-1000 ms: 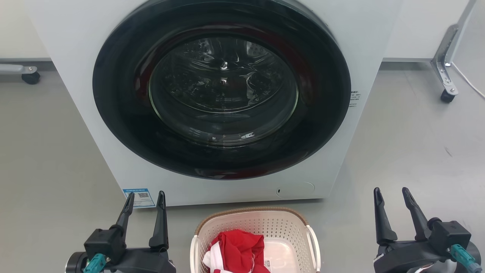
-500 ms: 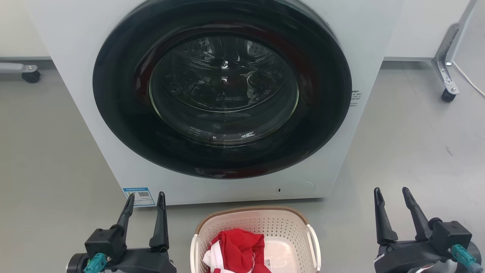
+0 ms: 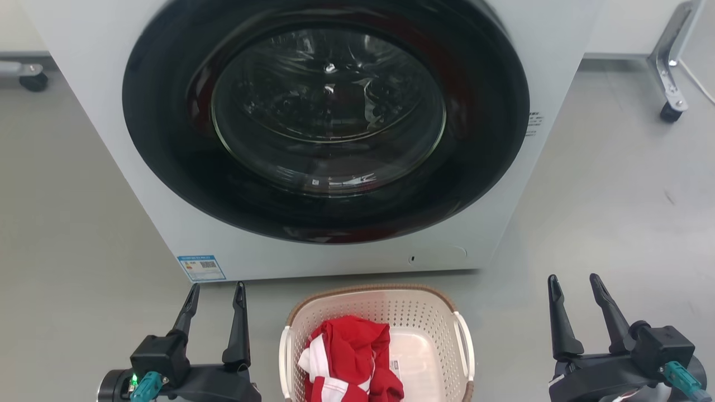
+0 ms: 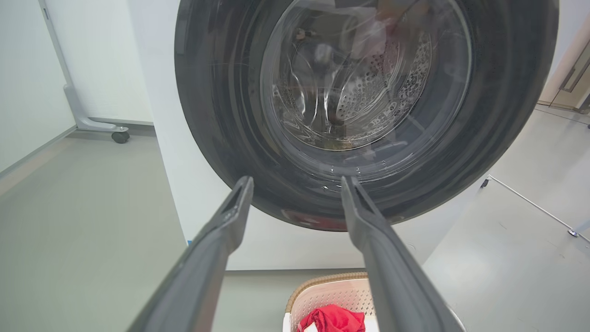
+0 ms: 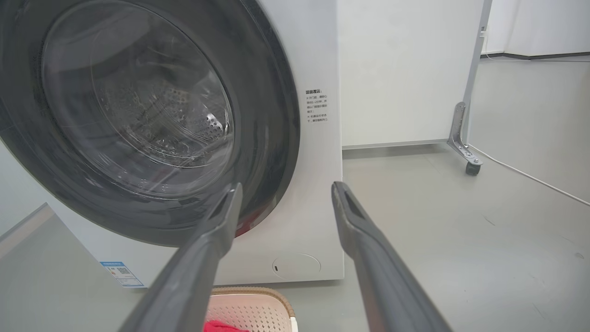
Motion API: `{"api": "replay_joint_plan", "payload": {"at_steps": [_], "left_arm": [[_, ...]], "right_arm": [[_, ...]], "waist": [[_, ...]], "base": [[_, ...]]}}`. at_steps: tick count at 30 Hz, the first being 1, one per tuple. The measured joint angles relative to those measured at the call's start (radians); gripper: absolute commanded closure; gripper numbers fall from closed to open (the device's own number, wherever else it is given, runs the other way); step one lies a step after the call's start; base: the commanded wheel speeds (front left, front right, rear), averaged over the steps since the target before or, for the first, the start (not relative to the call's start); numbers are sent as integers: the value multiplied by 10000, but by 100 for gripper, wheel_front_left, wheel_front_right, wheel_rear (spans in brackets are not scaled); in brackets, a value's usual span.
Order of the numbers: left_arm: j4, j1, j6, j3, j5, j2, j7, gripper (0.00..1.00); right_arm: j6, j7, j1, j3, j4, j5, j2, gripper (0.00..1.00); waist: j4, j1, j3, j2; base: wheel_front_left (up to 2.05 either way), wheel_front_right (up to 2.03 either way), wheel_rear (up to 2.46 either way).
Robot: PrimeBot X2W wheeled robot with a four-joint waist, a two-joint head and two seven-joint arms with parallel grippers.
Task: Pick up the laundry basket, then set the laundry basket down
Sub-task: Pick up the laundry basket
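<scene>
The floor [image 3: 603, 184] is gray and smooth. A big white washer [image 3: 357, 258] stands on it. A basket [image 3: 380, 307] sits on the floor just in front of the washer. Farther back, a left wheel [image 3: 33, 82] and a right wheel [image 3: 668, 111] rest on the floor. A white cord [image 3: 701, 84] lies near the right wheel.

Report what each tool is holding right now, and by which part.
Nothing is held. The left tool and the right tool are both open and empty, one on each side of the laundry basket and apart from it.
</scene>
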Motion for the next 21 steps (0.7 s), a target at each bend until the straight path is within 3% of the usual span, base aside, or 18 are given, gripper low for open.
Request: {"api": "replay_joint_plan", "payload": {"at_steps": [21], "left_arm": [[516, -1856, 0, -79, 610, -52, 316, 0]], "right_arm": [[184, -31, -1649, 40, 384, -307, -12, 0]], "waist": [[-45, 2, 2513, 1]], "base": [[0, 0, 0]]}}
